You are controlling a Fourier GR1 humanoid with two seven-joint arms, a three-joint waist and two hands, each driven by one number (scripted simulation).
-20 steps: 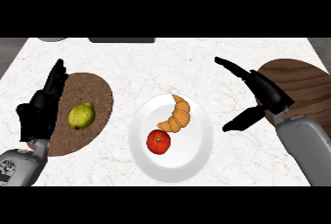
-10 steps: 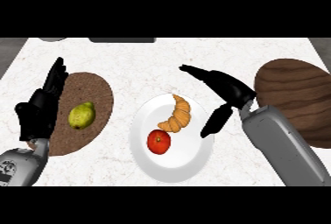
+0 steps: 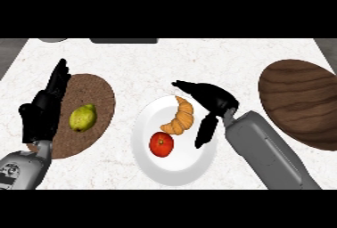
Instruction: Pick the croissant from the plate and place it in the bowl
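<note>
R hand [image 3: 212, 103] covers part of the white plate [image 3: 146, 147] rim's right side; can't tell if its fingers touch the croissant [image 3: 180, 116]. L hand [image 3: 43, 108] hides the left edge of the brown mat [image 3: 92, 111]. Two grey objs at top edge [image 3: 52, 40] [image 3: 124, 40] cut off, unidentifiable. Both forearms cut off at bottom.

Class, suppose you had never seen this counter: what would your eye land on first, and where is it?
Most likely the white plate at the centre, holding a golden croissant and a red tomato. The right hand, open, hovers at the croissant's right. A dark wooden bowl sits far right.
</note>
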